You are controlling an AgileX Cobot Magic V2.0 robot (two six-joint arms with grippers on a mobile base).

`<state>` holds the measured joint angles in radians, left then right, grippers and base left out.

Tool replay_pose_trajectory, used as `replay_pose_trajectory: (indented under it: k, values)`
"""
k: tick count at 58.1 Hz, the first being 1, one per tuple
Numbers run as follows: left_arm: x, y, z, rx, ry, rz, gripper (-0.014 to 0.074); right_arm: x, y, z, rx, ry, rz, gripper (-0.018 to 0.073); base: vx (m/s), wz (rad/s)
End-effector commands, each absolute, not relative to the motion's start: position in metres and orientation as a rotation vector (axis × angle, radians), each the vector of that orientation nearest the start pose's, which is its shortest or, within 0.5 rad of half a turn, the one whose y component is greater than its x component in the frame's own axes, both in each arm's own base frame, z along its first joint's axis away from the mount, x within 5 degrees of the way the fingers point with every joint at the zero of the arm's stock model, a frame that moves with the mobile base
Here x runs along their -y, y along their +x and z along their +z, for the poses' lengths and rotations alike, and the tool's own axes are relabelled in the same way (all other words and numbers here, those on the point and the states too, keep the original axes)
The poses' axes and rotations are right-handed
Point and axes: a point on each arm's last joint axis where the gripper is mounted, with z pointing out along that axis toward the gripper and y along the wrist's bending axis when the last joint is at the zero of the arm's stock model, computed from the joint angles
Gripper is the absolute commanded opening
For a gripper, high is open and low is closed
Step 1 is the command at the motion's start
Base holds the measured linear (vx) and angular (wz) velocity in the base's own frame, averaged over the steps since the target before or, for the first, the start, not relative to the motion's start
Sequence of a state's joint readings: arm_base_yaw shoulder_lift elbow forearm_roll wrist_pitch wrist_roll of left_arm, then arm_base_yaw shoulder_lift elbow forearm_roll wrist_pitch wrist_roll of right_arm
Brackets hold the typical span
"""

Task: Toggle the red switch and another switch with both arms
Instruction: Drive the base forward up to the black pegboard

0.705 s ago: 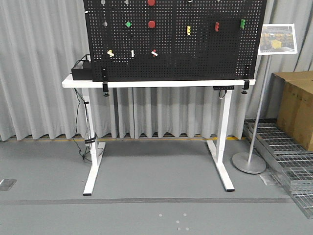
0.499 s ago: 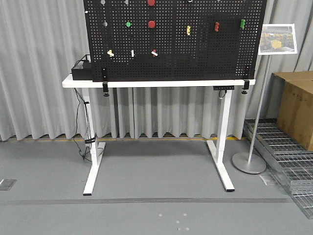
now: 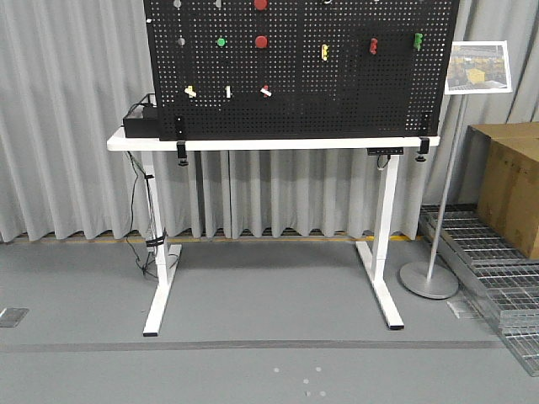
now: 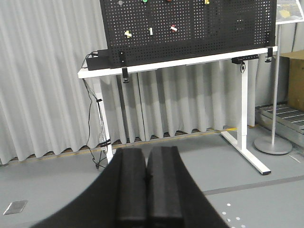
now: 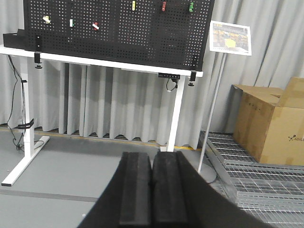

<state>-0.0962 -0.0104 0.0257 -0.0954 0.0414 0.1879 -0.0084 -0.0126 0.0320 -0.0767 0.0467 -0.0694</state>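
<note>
Exterior front-facing view: the pegboard (image 3: pixel 337 101) stands upright at the front edge of the white worktop (image 3: pixel 253 144). Both task items sit in a row near its lower left corner. The red switch (image 3: pixel 266 92) is at the right end of that row and the yellow-tinted switch (image 3: pixel 190 92) at the left end. A green-tinted toggle (image 3: pixel 228 91) stands upright between them.

Neither arm appears in this view. The wrist cameras show each tool well apart from the board, with open floor between.
- Left tool (image 4: pixel 145 154): pads clenched together, gripping nothing.
- Right tool (image 5: pixel 151 159): pads likewise pressed together, empty.

Assessment: no toggling has begun; the approach is yet to be made.

Risks noted:
- Wrong target. The green-tinted toggle lies between the two wanted switches and looks much like the yellow-tinted one. A round red button (image 3: pixel 261 41) sits directly above the red switch, so a high reach could press it instead.
- Small levers. A slightly off-line contact may slip past without flipping, or push against the board itself.
- Crowding. The two switches are near each other, so the arms could foul one another.
- Approach path. The sign stand (image 3: pixel 429 282) and box (image 3: pixel 509 185) flank the right side.
</note>
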Motion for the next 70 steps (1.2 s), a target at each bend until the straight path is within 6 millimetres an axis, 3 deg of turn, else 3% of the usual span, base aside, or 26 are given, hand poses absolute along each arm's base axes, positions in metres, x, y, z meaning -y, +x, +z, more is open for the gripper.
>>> replay_pose_trajectory:
  k: [1, 37, 70]
  values:
    - [0.0049, 0.0562, 0.2023, -1.464, 0.125, -0.008, 0.0003, 0.0005, 0.0558, 0.2052, -1.461, -0.102, -0.130, -0.0006, 0.00, 0.00]
    - [0.0049, 0.0562, 0.2023, -1.464, 0.125, -0.008, 0.0003, 0.0005, 0.0558, 0.2052, -1.461, -0.102, -0.130, -0.0006, 0.05, -0.01]
    - [0.0049, 0.0562, 0.2023, -1.464, 0.125, -0.008, 0.0003, 0.0005, 0.0558, 0.2052, -1.461, -0.102, -0.130, -0.0006, 0.29, -0.01]
